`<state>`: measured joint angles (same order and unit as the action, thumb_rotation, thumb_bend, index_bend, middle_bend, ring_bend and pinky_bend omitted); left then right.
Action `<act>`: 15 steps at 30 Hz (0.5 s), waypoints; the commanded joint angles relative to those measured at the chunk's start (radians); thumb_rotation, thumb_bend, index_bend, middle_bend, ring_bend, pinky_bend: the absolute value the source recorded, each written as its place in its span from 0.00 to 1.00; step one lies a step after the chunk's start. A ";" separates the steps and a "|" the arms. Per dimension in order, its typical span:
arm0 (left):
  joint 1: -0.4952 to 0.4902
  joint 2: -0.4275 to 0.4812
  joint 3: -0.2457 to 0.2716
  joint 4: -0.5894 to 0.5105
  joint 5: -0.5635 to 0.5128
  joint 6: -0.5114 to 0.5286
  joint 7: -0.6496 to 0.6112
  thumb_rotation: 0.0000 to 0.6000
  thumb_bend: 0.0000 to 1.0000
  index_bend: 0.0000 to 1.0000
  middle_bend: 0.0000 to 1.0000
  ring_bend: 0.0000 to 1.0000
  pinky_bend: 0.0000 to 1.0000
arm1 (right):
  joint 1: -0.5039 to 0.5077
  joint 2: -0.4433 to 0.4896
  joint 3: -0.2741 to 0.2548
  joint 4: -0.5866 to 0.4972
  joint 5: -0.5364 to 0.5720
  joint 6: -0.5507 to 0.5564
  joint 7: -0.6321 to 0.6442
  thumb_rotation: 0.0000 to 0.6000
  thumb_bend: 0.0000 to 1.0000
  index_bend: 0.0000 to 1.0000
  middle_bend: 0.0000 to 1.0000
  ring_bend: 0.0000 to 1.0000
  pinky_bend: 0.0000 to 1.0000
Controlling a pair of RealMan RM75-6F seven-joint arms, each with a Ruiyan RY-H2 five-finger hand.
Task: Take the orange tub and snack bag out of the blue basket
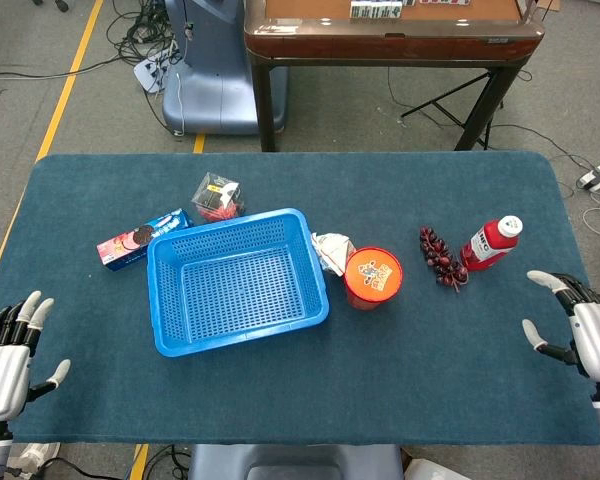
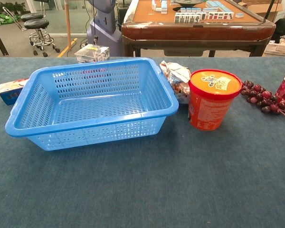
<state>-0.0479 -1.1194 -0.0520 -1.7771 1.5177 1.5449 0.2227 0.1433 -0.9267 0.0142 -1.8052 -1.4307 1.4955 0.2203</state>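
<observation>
The blue basket [image 1: 236, 281] [image 2: 92, 102] stands left of the table's centre with nothing inside it. The orange tub [image 1: 372, 277] [image 2: 212, 99] stands upright on the cloth just right of the basket. The crumpled snack bag [image 1: 330, 250] [image 2: 177, 80] lies between tub and basket, by the basket's far right corner. My left hand [image 1: 5, 355] hovers at the near left table corner, fingers spread, holding nothing. My right hand [image 1: 584, 333] is at the near right edge, fingers apart and holding nothing. Neither hand shows in the chest view.
A bunch of dark grapes [image 1: 440, 257] [image 2: 262, 97] and a red bottle [image 1: 491, 242] lie right of the tub. A biscuit box [image 1: 137, 238] and a clear box of red items [image 1: 218, 196] sit left and behind the basket. A wooden table [image 1: 390, 28] stands beyond.
</observation>
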 commanded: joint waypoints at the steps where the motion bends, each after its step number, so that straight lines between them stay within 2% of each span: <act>1: -0.002 -0.004 -0.003 0.002 -0.003 0.001 0.007 1.00 0.29 0.00 0.00 0.00 0.00 | -0.054 -0.009 -0.026 -0.010 -0.022 0.051 -0.049 1.00 0.32 0.21 0.26 0.17 0.24; 15: -0.038 -0.018 -0.030 -0.017 -0.035 -0.033 0.045 1.00 0.29 0.00 0.00 0.00 0.00 | -0.147 -0.062 -0.029 0.039 -0.047 0.129 -0.061 1.00 0.32 0.21 0.26 0.17 0.24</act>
<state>-0.0838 -1.1361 -0.0801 -1.7924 1.4840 1.5140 0.2655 0.0016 -0.9834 -0.0162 -1.7718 -1.4755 1.6198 0.1631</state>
